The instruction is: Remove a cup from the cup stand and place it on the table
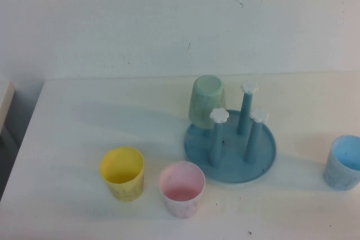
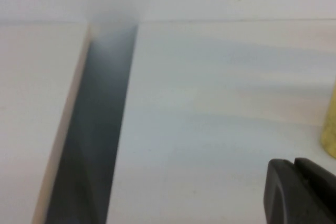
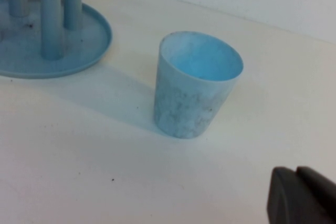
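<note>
The pale pink cup (image 1: 181, 189) stands upright on the white table (image 1: 84, 127), in front of the cup stand and to its left. The blue cup stand (image 1: 230, 149) has three bare pegs with white flower caps (image 1: 219, 115). A pale green cup (image 1: 207, 102) hangs upside down on its back-left peg. Neither arm shows in the high view. My left gripper (image 2: 294, 163) is shut and empty over the table's left part. My right gripper (image 3: 295, 171) is shut and empty, low over the table near a blue cup (image 3: 194, 83).
A yellow cup (image 1: 122, 173) stands upright left of the pink one; its edge shows in the left wrist view (image 2: 331, 129). The blue cup (image 1: 343, 162) stands at the right edge. A dark gap (image 2: 94, 129) runs along the table's left edge. The stand's rim shows in the right wrist view (image 3: 100, 40).
</note>
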Robot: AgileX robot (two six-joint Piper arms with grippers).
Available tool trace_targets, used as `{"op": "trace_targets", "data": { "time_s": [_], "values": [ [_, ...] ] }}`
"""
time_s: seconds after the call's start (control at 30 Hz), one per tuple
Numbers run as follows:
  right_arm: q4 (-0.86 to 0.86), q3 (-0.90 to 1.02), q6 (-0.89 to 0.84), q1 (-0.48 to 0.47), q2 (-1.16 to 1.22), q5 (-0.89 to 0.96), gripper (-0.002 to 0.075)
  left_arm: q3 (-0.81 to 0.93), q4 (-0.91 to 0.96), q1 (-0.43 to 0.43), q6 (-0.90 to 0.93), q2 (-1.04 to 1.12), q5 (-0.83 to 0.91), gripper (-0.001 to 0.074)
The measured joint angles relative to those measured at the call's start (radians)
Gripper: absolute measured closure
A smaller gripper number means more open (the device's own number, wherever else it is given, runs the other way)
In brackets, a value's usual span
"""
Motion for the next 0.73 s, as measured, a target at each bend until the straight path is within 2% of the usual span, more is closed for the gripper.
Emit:
{"op": "trace_targets", "data": {
  "time_s": [0.07,0.17,0.73],
  "values": [
    [0.000,0.000,0.000,0.000,0.000,0.000,0.0727,0.000,-0.015,-0.047,0.011,0.000,0.002,0.0737],
    [0.000,0.000,0.000,0.000,0.000,0.000,0.0727,0.000,-0.032,-0.073,0.013,0.000,0.002,0.0737],
    [0.001,0.000,0.000,0.000,0.000,0.002,0.0727,0.000,-0.034,-0.074,0.020,0.000,0.002,0.0737]
  ]
}}
